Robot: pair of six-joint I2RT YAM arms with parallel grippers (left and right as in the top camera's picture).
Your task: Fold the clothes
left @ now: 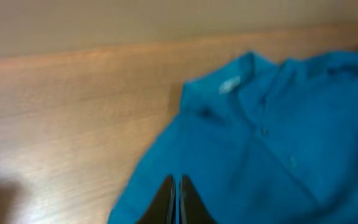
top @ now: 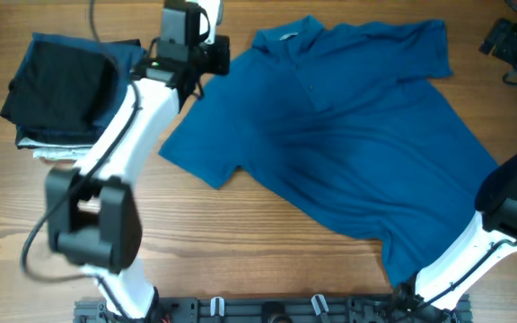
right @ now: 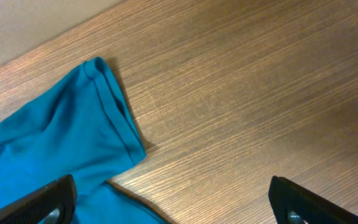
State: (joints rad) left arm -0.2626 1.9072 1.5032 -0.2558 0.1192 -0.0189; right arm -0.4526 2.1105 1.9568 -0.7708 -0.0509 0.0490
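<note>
"Jaws first, please: how do they stand?"

"On my screen the left gripper has its fingers pressed together, tips over the shoulder of the blue shirt, just left of the collar. Whether any cloth is pinched between them I cannot tell. The right gripper is spread wide with nothing between its fingers, above bare wood just beside a sleeve."

"And the layout, big to small?"

"I see the wooden table, then the shirt lying spread out and rumpled, front up, across its middle and right side, collar toward the far edge. A stack of folded dark garments sits at the far left. Smallest, a pale label shows inside the collar."
</note>
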